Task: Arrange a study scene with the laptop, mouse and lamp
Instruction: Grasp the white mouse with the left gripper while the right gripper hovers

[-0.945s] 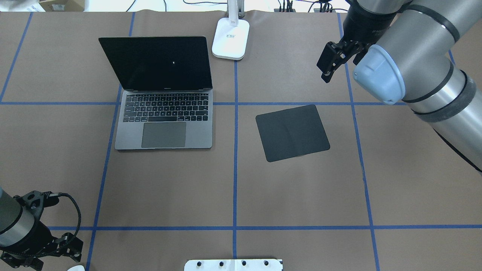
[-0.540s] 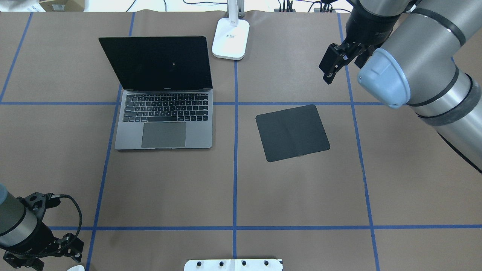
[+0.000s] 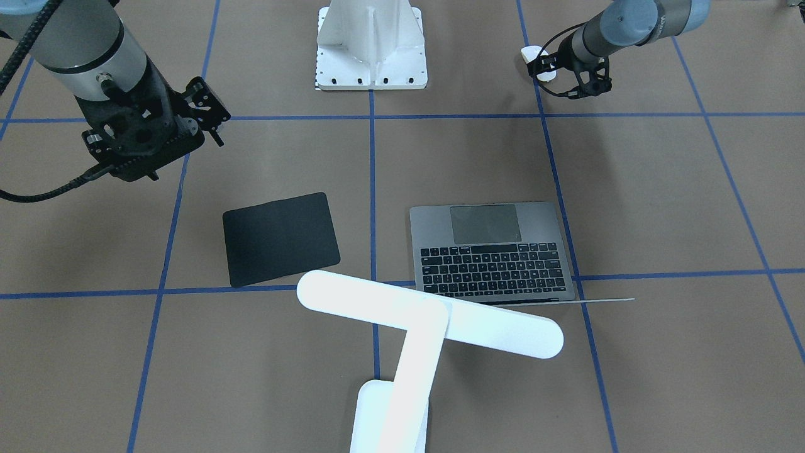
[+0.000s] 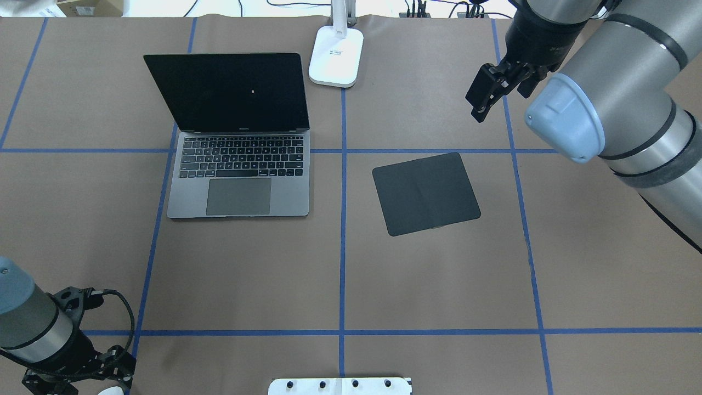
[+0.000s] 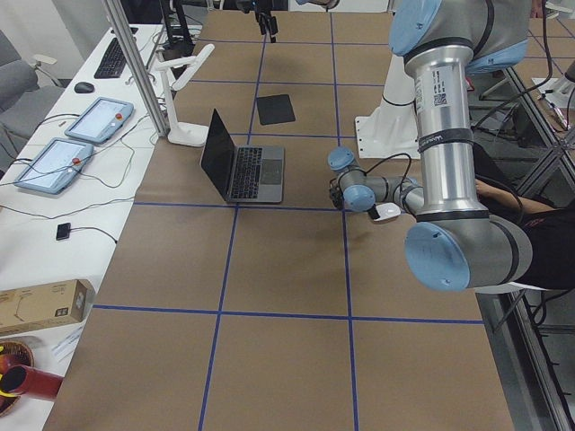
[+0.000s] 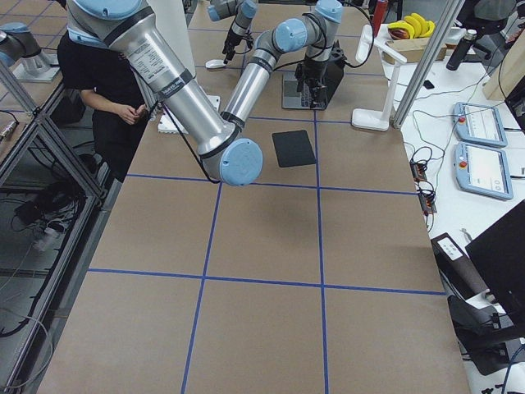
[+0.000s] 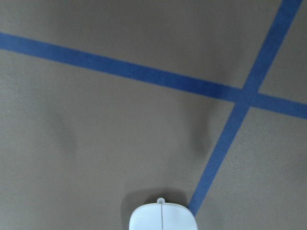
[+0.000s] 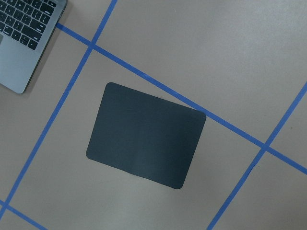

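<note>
The mouse lies on the table right beneath your left gripper, just beside a crossing of blue tape lines. Expect it to be light, rigid and glossy, so it may slide out of a loose pinch. Take it across the narrow flanks, low on the shell. The left gripper's jaws are spread. The black mat lies well away from it, below your right gripper, whose jaws appear apart and empty.
</note>
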